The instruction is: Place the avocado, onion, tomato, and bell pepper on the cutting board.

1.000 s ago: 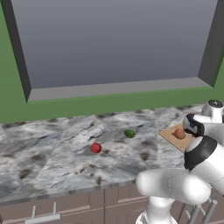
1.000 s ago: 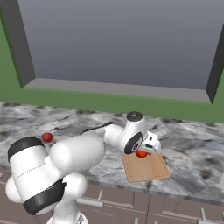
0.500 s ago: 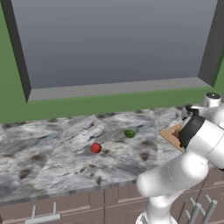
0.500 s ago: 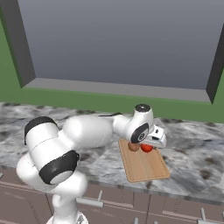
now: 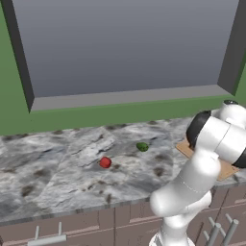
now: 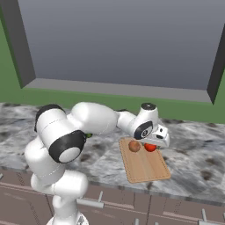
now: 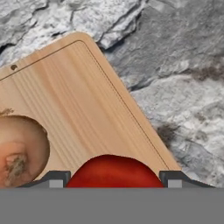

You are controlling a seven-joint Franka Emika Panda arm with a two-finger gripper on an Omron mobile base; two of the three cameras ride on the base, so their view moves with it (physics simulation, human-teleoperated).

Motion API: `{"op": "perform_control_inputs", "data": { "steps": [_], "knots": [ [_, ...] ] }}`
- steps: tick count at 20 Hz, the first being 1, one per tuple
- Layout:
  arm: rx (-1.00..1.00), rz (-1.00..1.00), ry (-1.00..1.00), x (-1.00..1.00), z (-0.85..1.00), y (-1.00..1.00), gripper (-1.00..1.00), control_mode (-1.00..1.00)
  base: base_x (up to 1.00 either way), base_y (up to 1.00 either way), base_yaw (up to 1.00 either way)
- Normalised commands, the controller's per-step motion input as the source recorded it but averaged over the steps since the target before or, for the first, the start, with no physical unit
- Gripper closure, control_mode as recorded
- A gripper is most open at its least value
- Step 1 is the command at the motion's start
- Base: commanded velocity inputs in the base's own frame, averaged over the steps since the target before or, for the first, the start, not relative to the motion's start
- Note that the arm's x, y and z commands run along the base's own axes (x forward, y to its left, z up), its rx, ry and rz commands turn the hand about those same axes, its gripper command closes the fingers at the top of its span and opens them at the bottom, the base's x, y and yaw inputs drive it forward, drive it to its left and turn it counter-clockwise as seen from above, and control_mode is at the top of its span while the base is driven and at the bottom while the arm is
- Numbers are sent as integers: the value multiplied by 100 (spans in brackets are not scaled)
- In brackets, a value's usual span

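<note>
Hand view: the cutting board (image 7: 83, 100) is seen lying flat on the grey marbled surface (image 7: 175, 65), with the onion (image 7: 19, 148) resting on it at the left edge of the picture. The tomato (image 7: 114, 171) is seen between the two finger tips (image 7: 54, 179), which stand on either side of it; the jaws are taken as closed around the tomato, just above or on the board, contact with the wood not being discernible. Right base view: the gripper (image 6: 154, 143) is found over the far end of the cutting board (image 6: 145, 169), the tomato (image 6: 150, 147) under it and the onion (image 6: 134, 146) just beside it, both at the board's far end. Left base view: the bell pepper (image 5: 105, 162) and the avocado (image 5: 142, 146) are noted lying on the surface (image 5: 57, 168), near each other and well apart from the cutting board (image 5: 185, 146), which is largely hidden behind the arm.
</note>
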Motion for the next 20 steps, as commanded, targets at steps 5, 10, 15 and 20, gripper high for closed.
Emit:
{"op": "perform_control_inputs", "data": {
  "steps": [5, 10, 15, 20],
  "knots": [
    [0, 0, 1, 0, -35, -1, 100, -100, 0, 0, 0],
    [0, 0, 0, 0, -34, 0, 100, -100, 0, 0, 0],
    [0, 0, 0, 0, -27, 0, 100, -100, 0, 0, 0],
    [0, 2, 0, 0, -14, 0, 100, -100, 0, 0, 0]
  ]
}}
